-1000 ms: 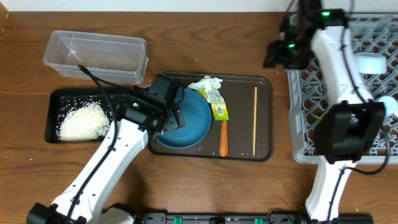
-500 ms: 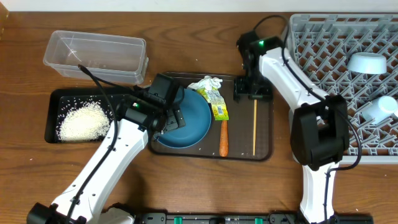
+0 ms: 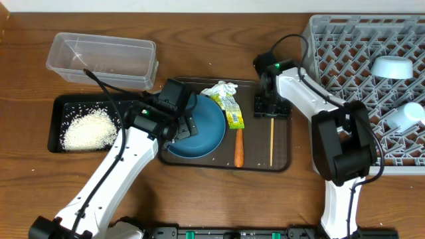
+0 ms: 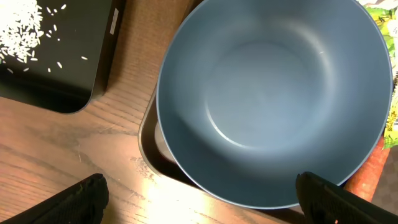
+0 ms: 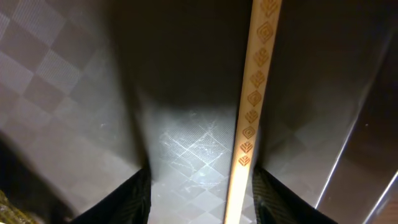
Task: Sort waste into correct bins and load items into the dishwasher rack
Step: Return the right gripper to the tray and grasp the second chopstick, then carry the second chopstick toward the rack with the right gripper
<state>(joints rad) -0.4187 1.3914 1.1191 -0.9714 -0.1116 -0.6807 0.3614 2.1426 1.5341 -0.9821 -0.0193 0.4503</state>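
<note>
While the right gripper (image 5: 205, 190) hangs over the right side of the brown serving tray (image 3: 255, 149), jaws apart astride the wooden chopsticks (image 5: 255, 93) lying there, the left gripper (image 4: 205, 196) gapes wide above the dark blue dish (image 4: 273, 93) at the tray's left end.

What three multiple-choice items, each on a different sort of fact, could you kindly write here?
1. Where is the rice pile? A) clear tub B) black tray C) brown tray
2. How many dishes sit in the grey rack? A) none B) two C) four
3. How is the left hand? A) open above the blue dish B) shut on a carrot C) shut on a tissue
B: grains heap in the black tray. B: a light blue bowl and a white cup. A: its fingertips stand wide apart, holding nothing.
</note>
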